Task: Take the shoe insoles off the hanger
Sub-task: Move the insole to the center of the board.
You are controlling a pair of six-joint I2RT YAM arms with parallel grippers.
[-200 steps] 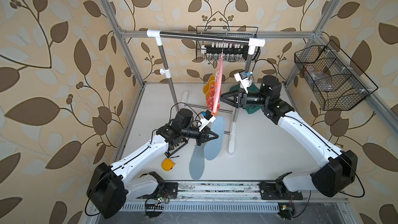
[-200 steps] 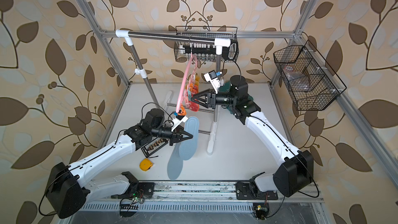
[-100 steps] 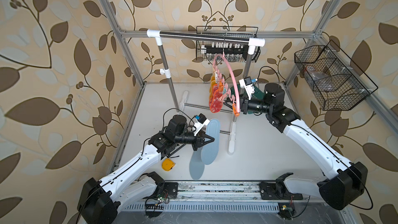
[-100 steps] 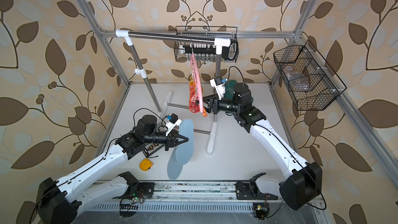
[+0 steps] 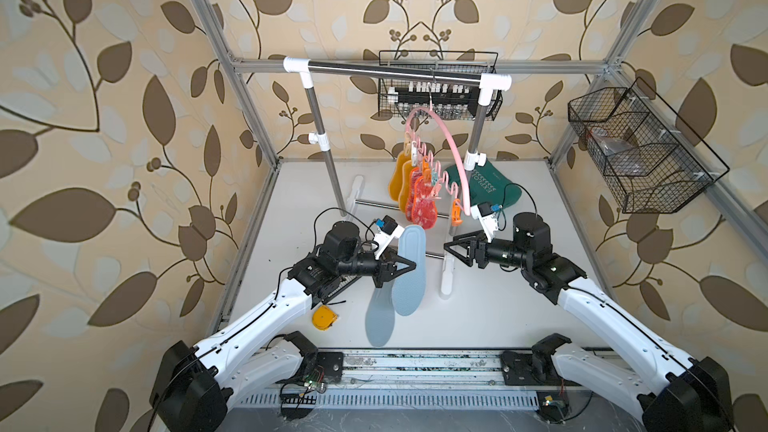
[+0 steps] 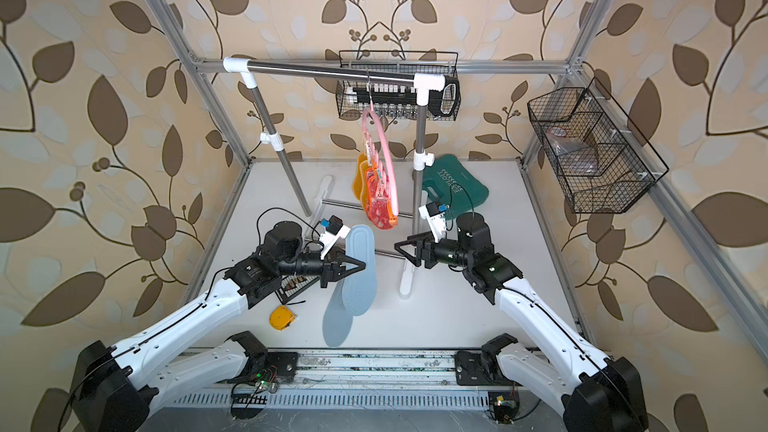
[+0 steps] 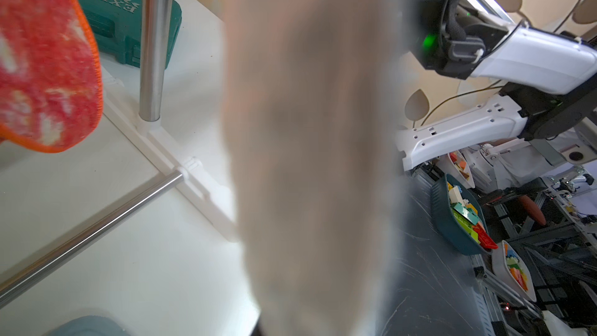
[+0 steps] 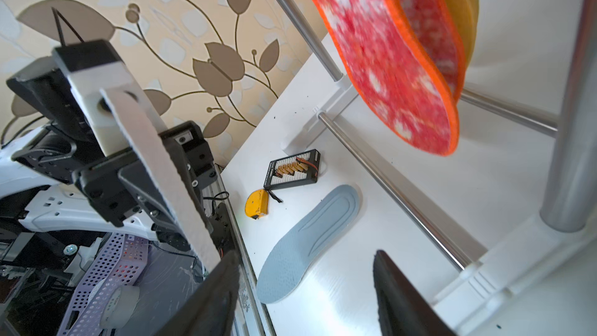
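Left end effector (image 5: 410, 264) gripping one insole (image 5: 409, 290), right end effector (image 5: 451, 248) wide, one tabletop insole (image 5: 379, 322), four hanging insoles (image 5: 422, 209)

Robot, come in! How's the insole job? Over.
Left gripper shut on blue insole. Right gripper open, empty. Second blue insole on table; red and yellow insoles clipped to hanger. Rack post beside hanger.

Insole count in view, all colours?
6. Mustard-yellow pair and red-orange pair clipped on the hanger, overlapping; one blue-grey insole flat on the table; the other blue-grey insole in the shut left gripper. Overlap could hide more.
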